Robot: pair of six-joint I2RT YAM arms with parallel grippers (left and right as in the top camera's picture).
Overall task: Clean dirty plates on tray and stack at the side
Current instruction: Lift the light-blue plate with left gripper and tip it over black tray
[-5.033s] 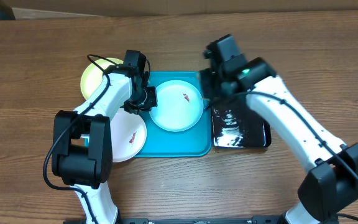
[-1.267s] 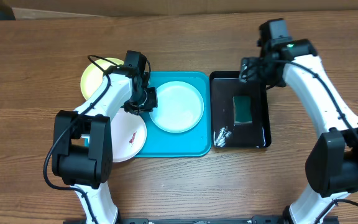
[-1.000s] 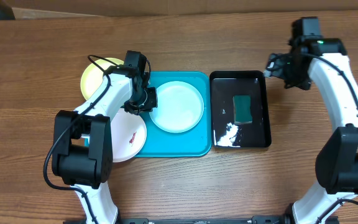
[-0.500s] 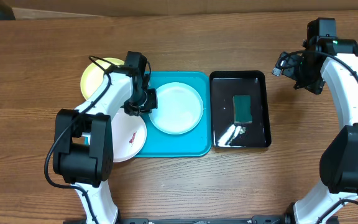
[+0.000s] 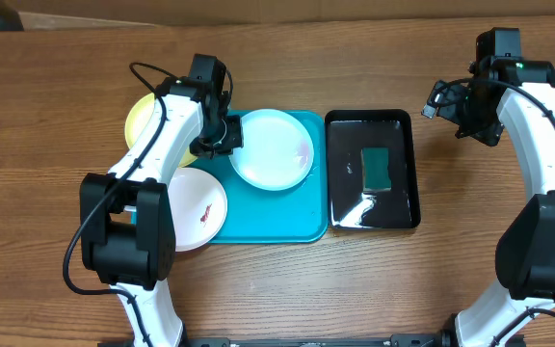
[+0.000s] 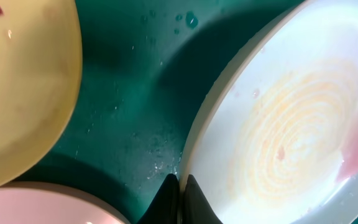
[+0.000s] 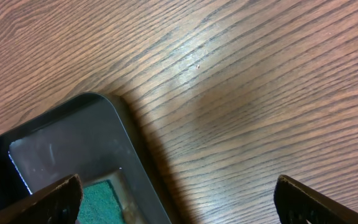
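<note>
The light blue plate is held up above the tray, spreading to the right of the left pincer. That pincer is pinched narrow on the plate's left rim. In the left wrist view the fingertips meet at the rim, which casts a shadow on the wet tray floor, so that edge seems lifted. The yellow-green plate sits just left of this pincer, partly under the arm. The white plate lies just behind the pincer, on the robot's side, overlapping the tray's edge. The right pincer stands wide and holds nothing above the bare wooden surface. To its left is the black tray, which holds a green sponge.
</note>
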